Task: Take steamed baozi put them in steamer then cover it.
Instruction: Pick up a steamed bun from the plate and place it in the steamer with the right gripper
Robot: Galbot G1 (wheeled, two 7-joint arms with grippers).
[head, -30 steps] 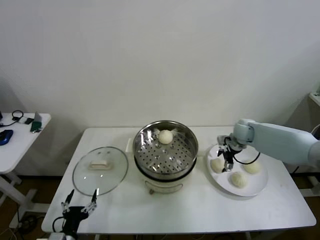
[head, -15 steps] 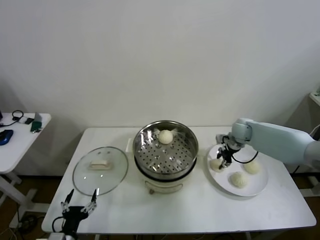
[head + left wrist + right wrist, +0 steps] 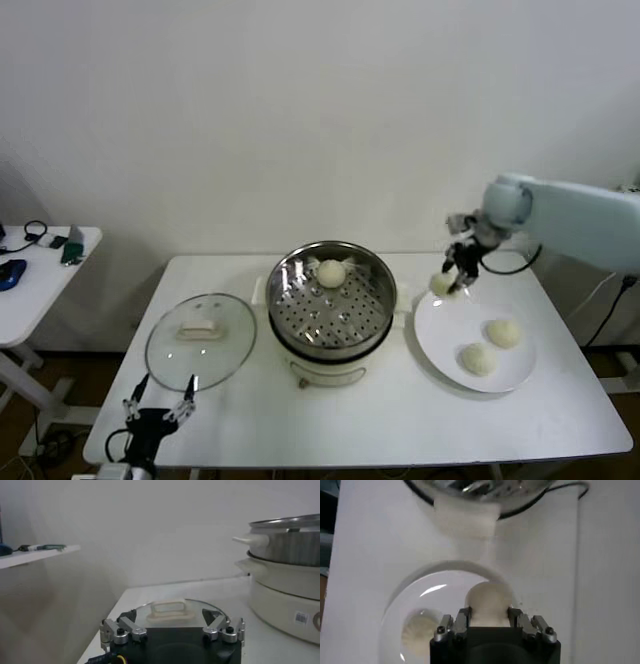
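My right gripper (image 3: 452, 281) is shut on a creamy-white baozi (image 3: 440, 284) and holds it in the air above the far left rim of the white plate (image 3: 445, 335). In the right wrist view the baozi (image 3: 487, 602) sits between the fingers, over the plate (image 3: 420, 587). Two more baozi (image 3: 502, 333) (image 3: 477, 359) lie on the plate. One baozi (image 3: 331, 272) lies in the steel steamer (image 3: 331, 300) at its far side. The glass cover (image 3: 200, 338) with its cream handle lies flat on the table left of the steamer. My left gripper (image 3: 158, 408) is open, parked at the table's front left edge.
The white table (image 3: 380, 415) carries everything. A small side table (image 3: 40, 270) with a few dark items stands at the far left. In the left wrist view the cover (image 3: 172, 611) lies just ahead and the steamer (image 3: 287, 555) rises beside it.
My right gripper closed on a baozi at the plate's left side and lifted it up and away from the plate. The plate now holds two. The left arm stayed still.
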